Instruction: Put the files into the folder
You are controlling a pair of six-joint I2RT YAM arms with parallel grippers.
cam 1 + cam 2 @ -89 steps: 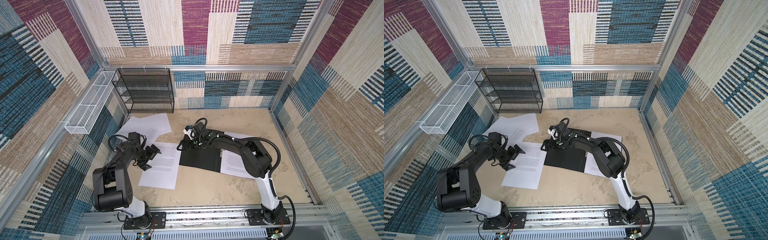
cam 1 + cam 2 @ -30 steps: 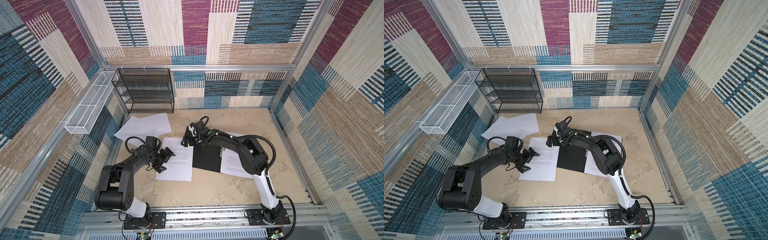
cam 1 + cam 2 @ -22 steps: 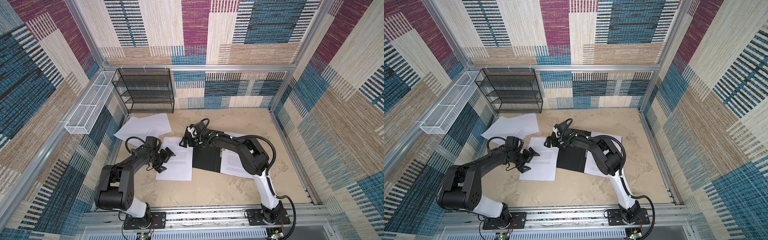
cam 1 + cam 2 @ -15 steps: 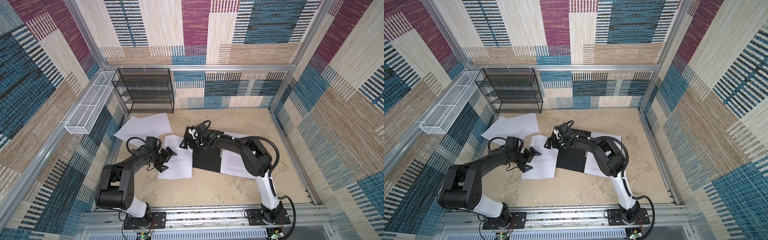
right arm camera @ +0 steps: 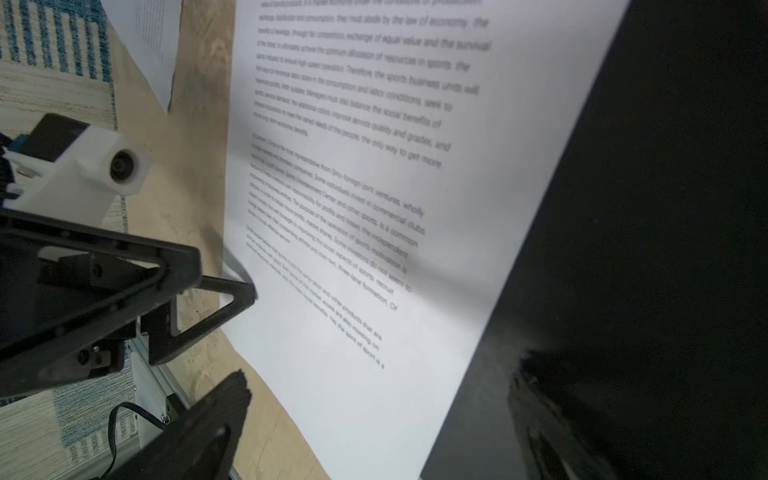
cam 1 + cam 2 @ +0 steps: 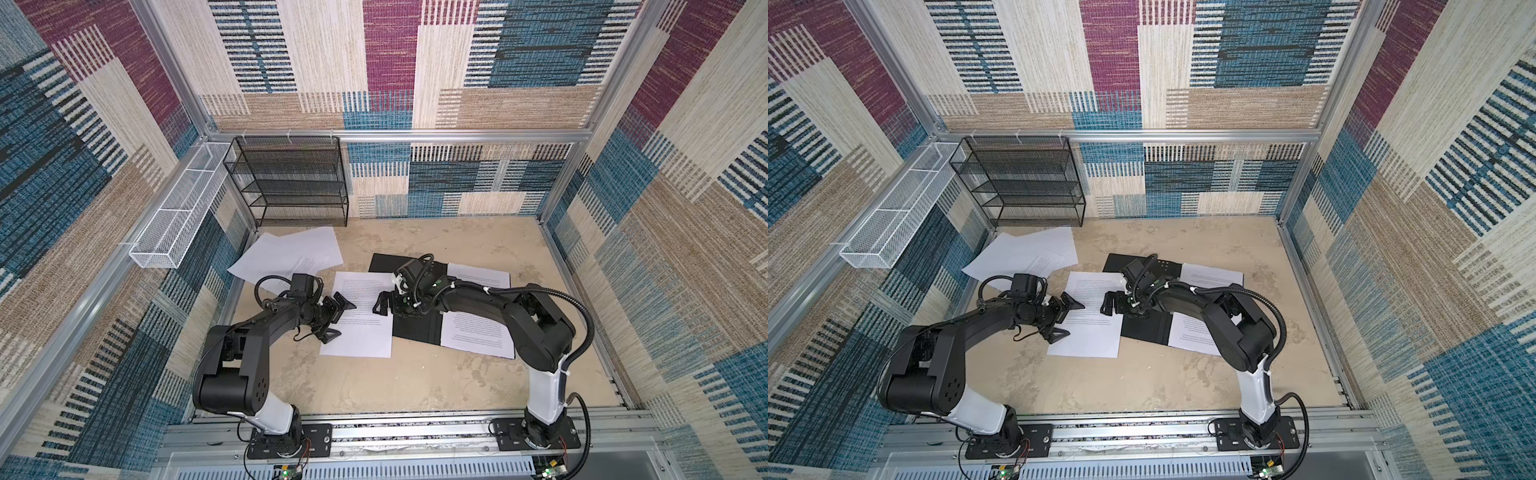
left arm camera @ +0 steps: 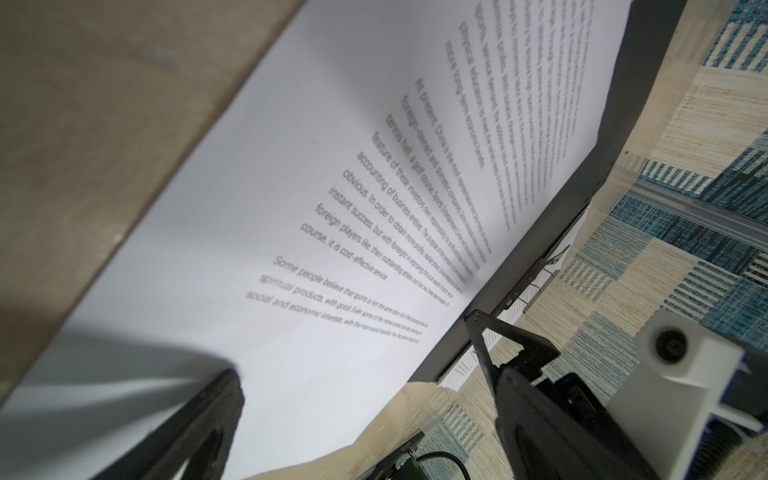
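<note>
Left wrist view looks along a white paper sheet printed with black text [image 7: 291, 208] that lies flat on the sandy beige table [image 7: 83, 124]. The open flat folder [image 7: 619, 124], black inside facing up, shows as a dark strip along the sheet's far edge. In both top views this sheet [image 6: 361, 332] sits in the middle of the table, and its right edge overlaps the left edge of the folder [image 6: 415, 328]. A second printed white sheet [image 6: 478, 328] covers the folder's right half. Several more loose white sheets [image 6: 291, 253] lie fanned at the back left, just in front of the black wire-mesh shelf rack [image 6: 286, 183] and well apart from the folder.

The left hand [image 6: 343, 320] is low at the middle sheet's left edge, its jaws spread wide and holding nothing. In the right wrist view one of its fingertips [image 5: 245, 291] meets that edge. The right hand [image 6: 380, 305] faces it across the sheet, at the sheet's right side by the folder's left edge, jaws likewise wide and empty. The two hands are near each other but apart.
</note>
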